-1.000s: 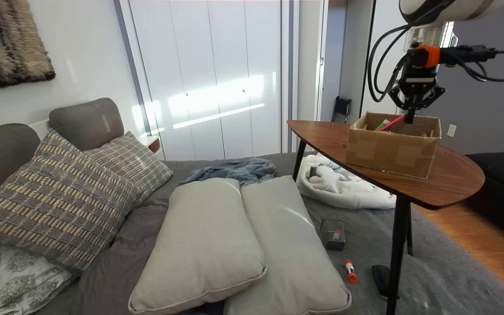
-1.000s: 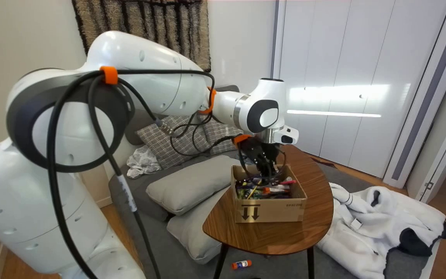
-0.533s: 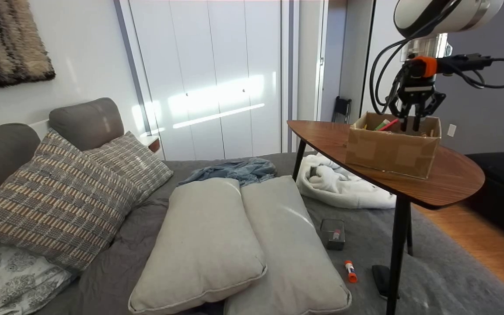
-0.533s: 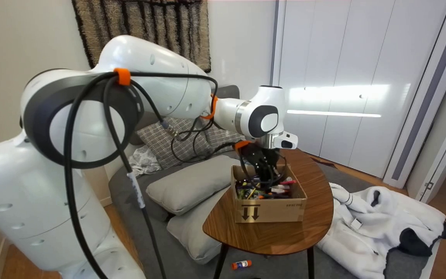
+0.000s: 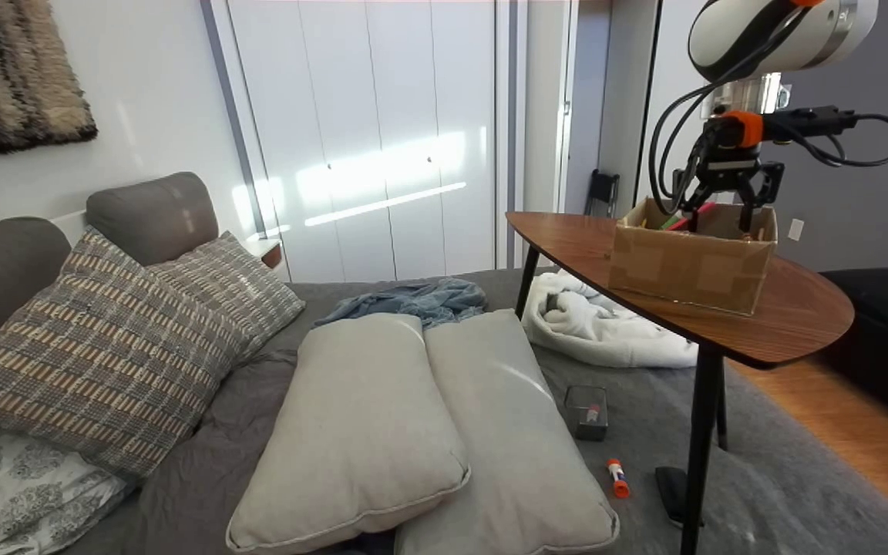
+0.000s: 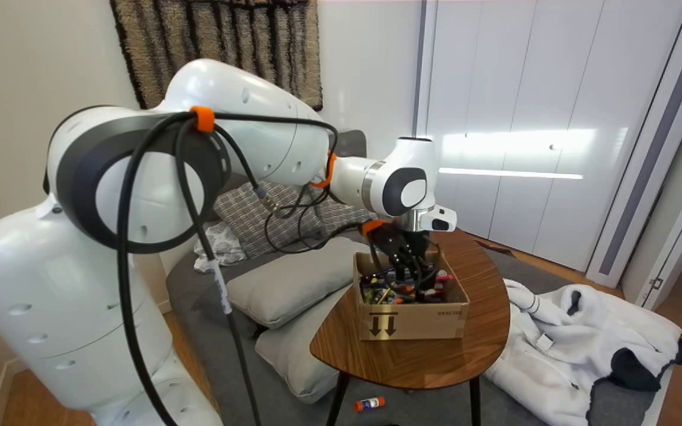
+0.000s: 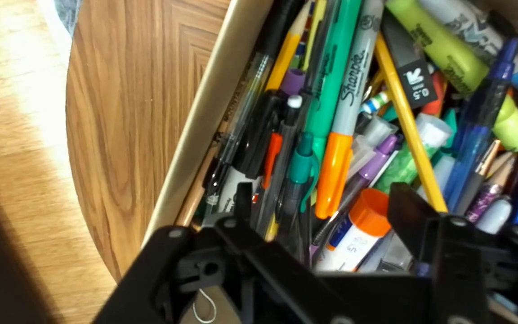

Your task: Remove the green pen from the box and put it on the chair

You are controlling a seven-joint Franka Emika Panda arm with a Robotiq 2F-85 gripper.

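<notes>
The box [image 5: 687,270] stands on the table [image 5: 802,316], a rounded wooden surface on thin black legs, in both exterior views. In the wrist view the box [image 7: 194,118] is full of pens and markers. The green pen [image 7: 302,167], with a teal top and clip and a dark clear barrel, lies among them, its lower end running behind the gripper. My gripper [image 5: 719,220] points down into the box, jaws spread wide. In the wrist view the gripper [image 7: 323,204] frames the green pen and a glue stick [image 7: 353,234] below, holding nothing.
A long green Sharpie [image 7: 334,67] and a grey-orange Sharpie [image 7: 351,90] lie beside the green pen. A yellow pencil [image 7: 409,121] crosses the pile. The box walls surround the fingers. Another glue stick [image 5: 618,478] and grey pillows [image 5: 359,432] lie beyond the table.
The gripper has gone from shut to wide apart. It has also sunk lower into the box. The box has stayed in place.
</notes>
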